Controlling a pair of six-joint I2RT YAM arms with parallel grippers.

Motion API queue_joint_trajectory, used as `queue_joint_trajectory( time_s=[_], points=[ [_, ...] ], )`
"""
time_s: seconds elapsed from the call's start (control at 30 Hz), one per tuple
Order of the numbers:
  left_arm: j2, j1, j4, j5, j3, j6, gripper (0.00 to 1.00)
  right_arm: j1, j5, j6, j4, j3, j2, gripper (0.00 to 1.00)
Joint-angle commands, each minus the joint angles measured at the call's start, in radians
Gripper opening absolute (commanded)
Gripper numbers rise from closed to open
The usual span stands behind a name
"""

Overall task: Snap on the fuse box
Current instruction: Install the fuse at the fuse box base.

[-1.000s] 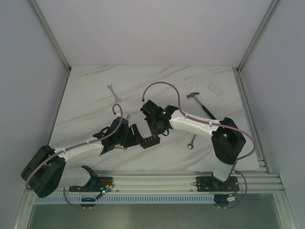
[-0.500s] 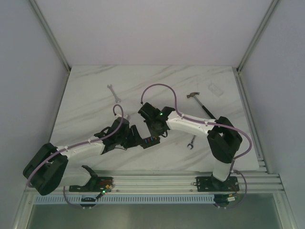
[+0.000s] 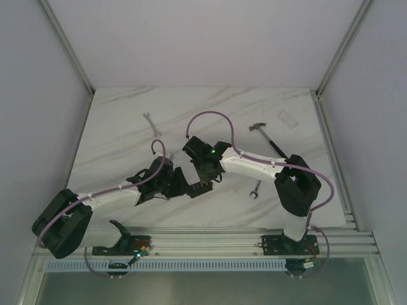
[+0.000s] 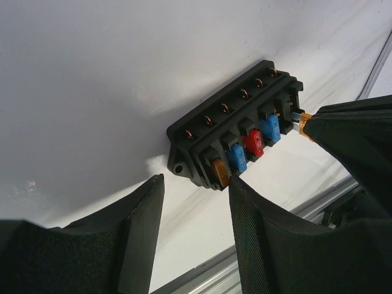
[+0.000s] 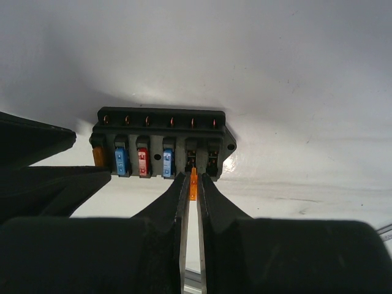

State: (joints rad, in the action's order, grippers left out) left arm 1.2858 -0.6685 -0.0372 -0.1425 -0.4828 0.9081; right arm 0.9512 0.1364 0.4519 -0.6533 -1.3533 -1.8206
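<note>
The fuse box [image 3: 200, 187] lies flat on the tabletop [image 3: 114, 140], close to its near edge and about halfway between the left and right edges. Four of its slots carry fuses, in the order orange, blue, red, blue, and the two slots at its other end are open. Any print on the fuse tops is too small to read.

The right tool [image 5: 193, 177] is clamped on a small orange fuse [image 5: 193, 187], which stands just at the mouth of the fifth slot. The left tool [image 4: 196, 184] has its fingers apart, at the end of the box where the orange fuse sits. I cannot tell if it touches the box.

A small wrench [image 3: 255, 189] lies to the right of the box, near the near edge. A wide stretch of marble runs from the box to the far edge. There, well apart, lie a second wrench [image 3: 151, 123] to the left, a hammer [image 3: 267, 136] to the right, and a clear plastic piece [image 3: 287, 119] near the far right corner.
</note>
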Motion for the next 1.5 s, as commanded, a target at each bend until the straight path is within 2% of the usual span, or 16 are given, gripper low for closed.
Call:
queue_joint_trajectory(
  time_s=[0.0,0.9,1.47],
  points=[
    [0.010,0.004,0.017,-0.003,-0.010,0.003,0.55,0.010,0.029,-0.006,-0.030,-0.046,-0.010,0.00],
    [0.012,0.013,0.019,-0.007,-0.013,-0.002,0.52,0.015,0.022,-0.037,-0.035,-0.075,-0.078,0.00],
    [0.009,0.015,0.018,-0.009,-0.009,-0.002,0.52,0.015,0.031,-0.019,-0.050,-0.091,-0.039,0.00]
  ],
)
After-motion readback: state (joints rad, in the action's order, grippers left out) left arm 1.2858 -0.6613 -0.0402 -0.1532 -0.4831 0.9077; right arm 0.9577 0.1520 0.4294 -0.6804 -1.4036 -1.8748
